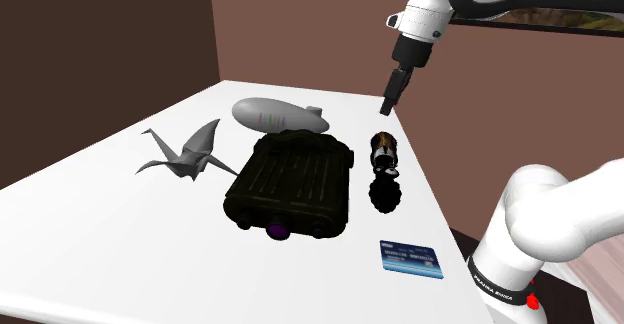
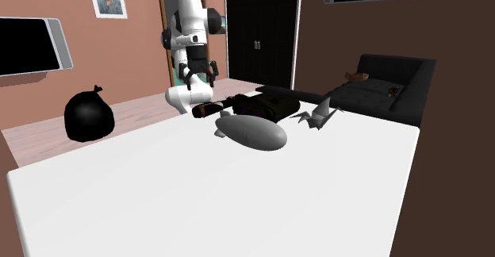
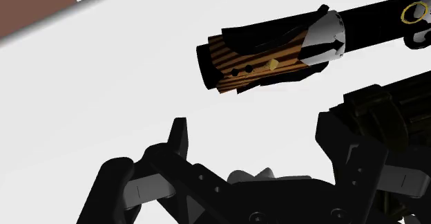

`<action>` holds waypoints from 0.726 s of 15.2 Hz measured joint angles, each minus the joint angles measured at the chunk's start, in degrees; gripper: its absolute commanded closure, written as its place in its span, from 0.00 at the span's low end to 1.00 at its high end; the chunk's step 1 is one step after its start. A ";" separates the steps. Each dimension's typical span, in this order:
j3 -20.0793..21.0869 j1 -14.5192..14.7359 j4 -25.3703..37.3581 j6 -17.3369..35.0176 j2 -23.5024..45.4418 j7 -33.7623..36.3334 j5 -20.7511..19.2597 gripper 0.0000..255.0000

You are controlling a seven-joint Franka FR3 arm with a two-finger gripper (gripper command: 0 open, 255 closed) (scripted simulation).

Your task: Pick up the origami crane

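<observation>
Gripper (image 1: pixel 388 100), spread and empty, is being held above the desk's (image 1: pixel 100 242) stand-side edge, and the approach is apparently being started, a reach being needed to the origami crane (image 1: pixel 185 150) near the opposite edge.

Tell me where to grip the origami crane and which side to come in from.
Grip the grey origami crane at its middle, where the raised wings meet the body, coming straight down from above. It stands upright on the white table with thin pointed ends reaching outward, so the centre is likely the sturdiest part. The open hand should close across the folded wings.
</observation>
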 measured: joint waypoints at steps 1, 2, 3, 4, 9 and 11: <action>0.00 0.00 0.00 0.00 0.00 0.00 0.00 0.00; 0.44 0.21 0.11 0.63 0.52 0.29 0.21 0.00; 1.14 0.55 0.21 1.47 1.11 0.77 0.53 0.00; 1.86 0.89 0.53 2.41 1.96 1.21 0.83 0.00; 6.58 2.68 2.79 8.75 8.12 4.36 2.27 0.00; 8.66 3.38 3.42 11.22 10.23 5.86 2.65 0.00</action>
